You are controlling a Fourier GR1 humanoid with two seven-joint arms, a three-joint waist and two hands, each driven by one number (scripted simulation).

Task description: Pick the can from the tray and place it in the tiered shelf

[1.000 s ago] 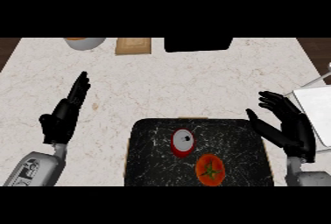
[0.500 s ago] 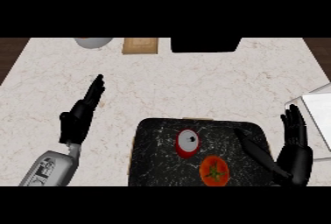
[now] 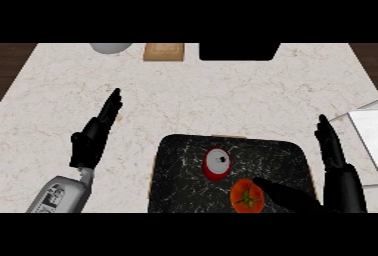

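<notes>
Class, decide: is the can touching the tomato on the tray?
Apart. The head view shows a dark strip of tray between the can and the tomato.

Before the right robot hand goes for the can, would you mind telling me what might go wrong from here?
1. The tomato lies right beside the can on the tray, and the right robot hand has its thumb next to it, so reaching could knock it.
2. The can stands upright and may tip over when touched.
3. The tiered shelf barely shows at the right edge, so placing is uncertain.
</notes>
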